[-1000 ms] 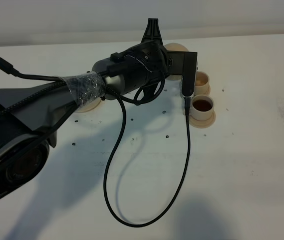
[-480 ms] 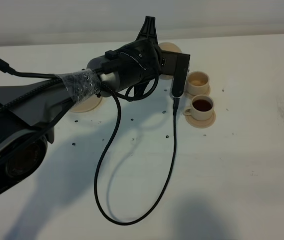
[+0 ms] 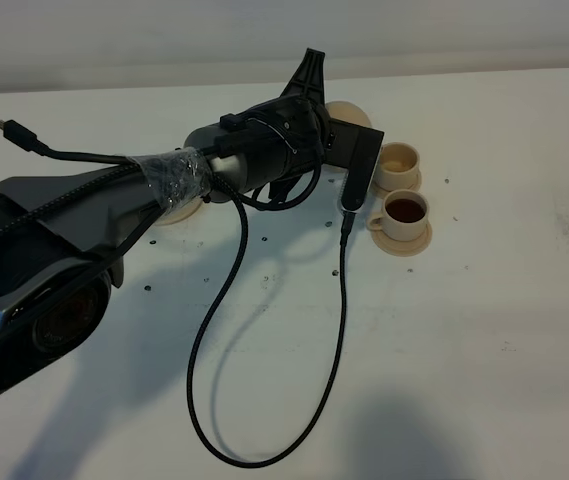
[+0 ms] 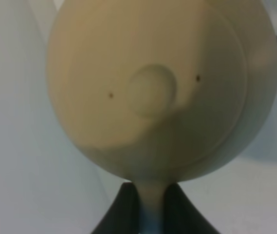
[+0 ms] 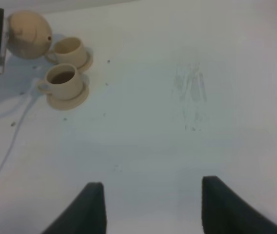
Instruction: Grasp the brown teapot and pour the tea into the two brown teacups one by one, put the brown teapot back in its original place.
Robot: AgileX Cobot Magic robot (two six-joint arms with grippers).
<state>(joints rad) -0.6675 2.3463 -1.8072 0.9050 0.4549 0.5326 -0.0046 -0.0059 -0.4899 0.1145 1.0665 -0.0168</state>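
At the left of the high view the wide saucer [image 3: 176, 212] lies on the bench [image 3: 484, 330], and my left arm covers half of it. The left tool [image 4: 151, 192] is closed on the loop handle of the brown teapot [image 4: 177, 58]. In the left wrist view its two dark fingers [image 4: 123, 209] press the handle from both sides, and the blurred pot body fills about half of the picture. From above I see only a small tan part of the pot behind the arm. It is well apart from the wide saucer and just beside the far teacup [image 3: 398, 160], but I cannot tell if they touch. The near teacup [image 3: 405, 210] stands on its small saucer with dark tea inside, while the liquid in the far one is hard to make out. A black cable [image 3: 342, 300] hangs from the wrist and makes a loop on the bench. The right tool [image 5: 153, 185] is cut off at the picture edge, with its fingers wide apart and nothing between them.
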